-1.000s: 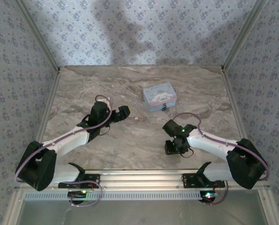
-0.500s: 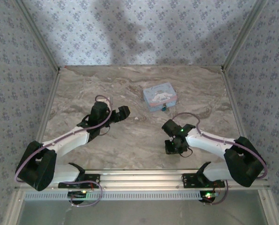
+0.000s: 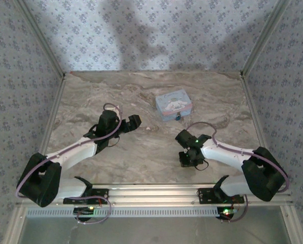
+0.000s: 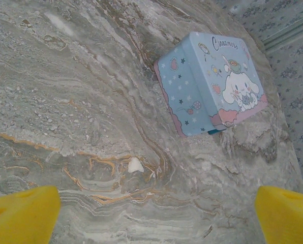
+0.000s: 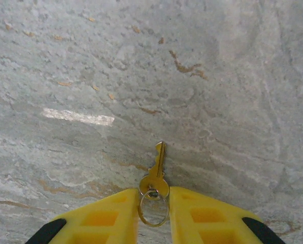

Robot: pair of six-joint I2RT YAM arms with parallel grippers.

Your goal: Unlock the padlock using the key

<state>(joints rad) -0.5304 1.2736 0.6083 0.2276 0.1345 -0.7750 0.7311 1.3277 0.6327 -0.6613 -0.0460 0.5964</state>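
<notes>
The left claw (image 3: 134,121) sits left of centre in the top view, above the marbled table (image 3: 146,155). In the left wrist view its claw (image 4: 154,221) stands wide: one yellow fingertip (image 4: 19,216) is in the lower left corner and the other in the lower right corner, with bare table between them and nothing held.

Ahead of it, in the upper right of that view, lies a pale blue tin (image 4: 212,81) with a cartoon print, flat on the table. A small teal bit, the padlock (image 4: 213,131), shows at the tin's lower edge and touches it; its details are too small to make out. A small white chip (image 4: 135,164) lies on the table below and to the left of the tin.

In the top view the padlock (image 3: 178,117) is a tiny dark teal spot at the near edge of the tin (image 3: 174,103), right of centre.

The right claw (image 3: 187,160) is lower, right of centre, and points down at the table, well apart from the tin. In the right wrist view the claw (image 5: 154,199) is narrow. The key (image 5: 156,168), small and brass-coloured, lies flat at bottom centre with its blade pointing to the top of the frame. Its wire ring (image 5: 152,208) sits in the slim gap between the yellow fingers (image 5: 108,218). I cannot tell if the fingers press on the ring or only stand beside it.
</notes>
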